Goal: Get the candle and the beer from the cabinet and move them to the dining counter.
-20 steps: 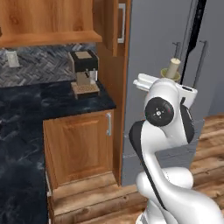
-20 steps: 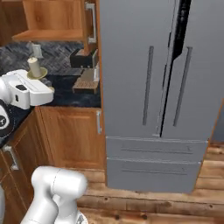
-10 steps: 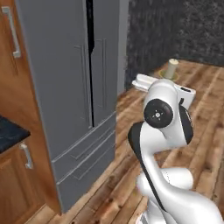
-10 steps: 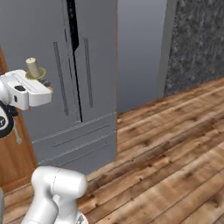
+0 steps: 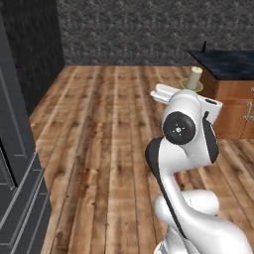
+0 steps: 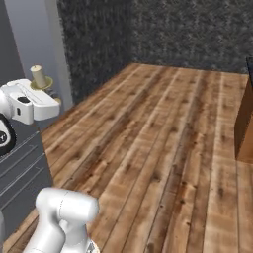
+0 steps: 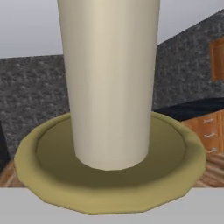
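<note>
End effector: closed on the candle (image 5: 194,78), carried upright.
Dining desk (image 5: 228,61): ahead and right of the candle, well apart.

I see a wood plank floor (image 5: 104,124) running across most of the room, its boards leading toward a dark speckled stone wall (image 5: 149,30) at the far end. At the left edge of my left base view stands a grey appliance front (image 5: 17,198) with panel seams low down. In the right base view, a pale grey tall panel (image 6: 34,44) rises at the left, beside that stone wall (image 6: 163,29).
</note>
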You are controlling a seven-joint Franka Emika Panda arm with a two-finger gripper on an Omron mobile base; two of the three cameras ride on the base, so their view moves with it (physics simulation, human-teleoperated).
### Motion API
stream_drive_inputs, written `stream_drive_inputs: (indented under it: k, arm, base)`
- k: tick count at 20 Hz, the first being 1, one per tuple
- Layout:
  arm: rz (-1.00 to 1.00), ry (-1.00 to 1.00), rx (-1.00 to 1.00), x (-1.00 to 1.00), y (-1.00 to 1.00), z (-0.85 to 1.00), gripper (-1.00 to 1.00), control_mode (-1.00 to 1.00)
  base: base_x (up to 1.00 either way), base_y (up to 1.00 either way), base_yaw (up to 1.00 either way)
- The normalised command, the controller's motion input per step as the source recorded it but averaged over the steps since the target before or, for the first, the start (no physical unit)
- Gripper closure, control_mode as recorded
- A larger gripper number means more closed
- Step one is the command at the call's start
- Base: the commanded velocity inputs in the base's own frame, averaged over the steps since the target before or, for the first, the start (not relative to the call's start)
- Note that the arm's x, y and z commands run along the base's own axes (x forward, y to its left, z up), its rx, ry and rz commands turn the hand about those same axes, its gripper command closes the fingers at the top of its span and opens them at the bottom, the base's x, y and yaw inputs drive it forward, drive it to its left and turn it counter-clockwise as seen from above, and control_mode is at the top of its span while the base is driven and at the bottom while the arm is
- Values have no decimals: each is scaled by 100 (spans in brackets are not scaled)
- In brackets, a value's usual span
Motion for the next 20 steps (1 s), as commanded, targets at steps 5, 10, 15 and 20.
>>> stream_drive_inputs:
  k: [5,10,15,20]
  arm:
    - [0,0,0,0,0,0,100,100]
    - [0,0,0,0,0,0,100,100]
    - [0,0,0,0,0,0,100,100]
    - [0,0,0,0,0,0,100,100]
  base:
    - [44,0,-34]
    - [70,0,-5]
    - [75,0,0]
    - [76,0,0]
